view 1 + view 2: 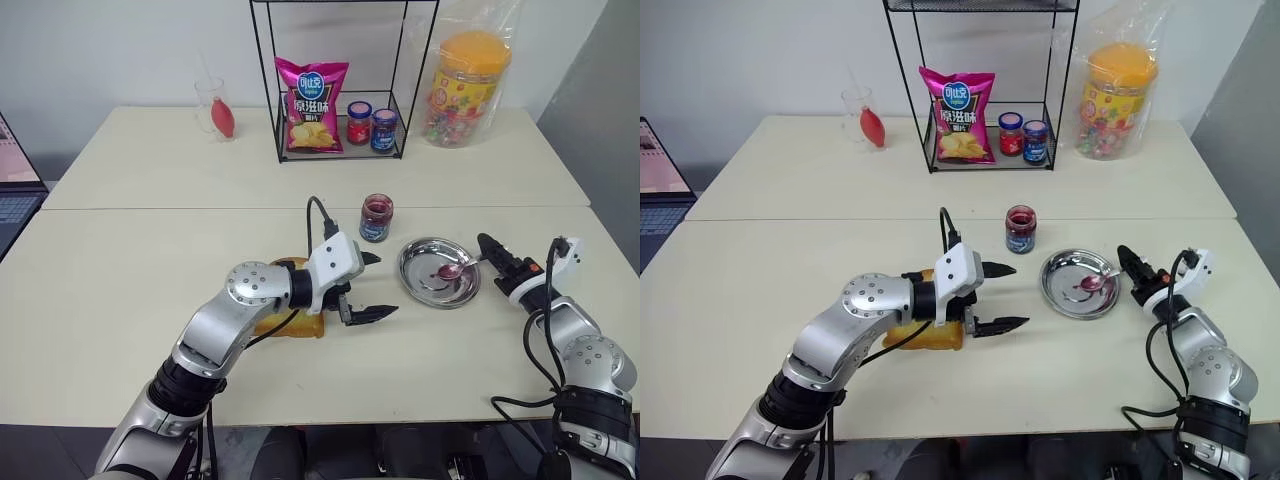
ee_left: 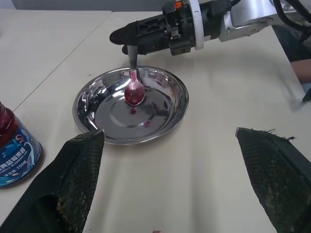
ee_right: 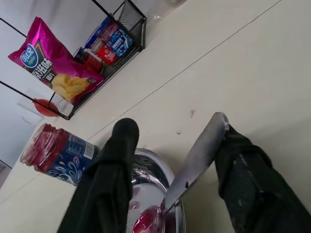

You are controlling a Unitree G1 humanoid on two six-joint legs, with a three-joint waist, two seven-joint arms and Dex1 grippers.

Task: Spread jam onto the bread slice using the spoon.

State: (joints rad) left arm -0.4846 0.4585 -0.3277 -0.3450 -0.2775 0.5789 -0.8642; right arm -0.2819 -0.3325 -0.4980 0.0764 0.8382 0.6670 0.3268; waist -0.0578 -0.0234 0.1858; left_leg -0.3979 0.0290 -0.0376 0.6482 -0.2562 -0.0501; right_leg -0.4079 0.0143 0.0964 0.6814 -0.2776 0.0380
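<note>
The bread slice lies on the near table, mostly covered by my left wrist. My left gripper is open just right of the bread, its fingers pointing toward the metal dish. The spoon rests with its red-stained bowl in the dish and its handle up over the right rim. My right gripper is open at that rim, and the spoon handle leans against one finger. The jam jar stands open behind the dish, with dark red jam inside.
A black wire rack on the far table holds a pink chips bag, a red-labelled jar and a blue-capped jar. A bagged candy tub stands to its right and a glass to its left. A laptop sits at the left edge.
</note>
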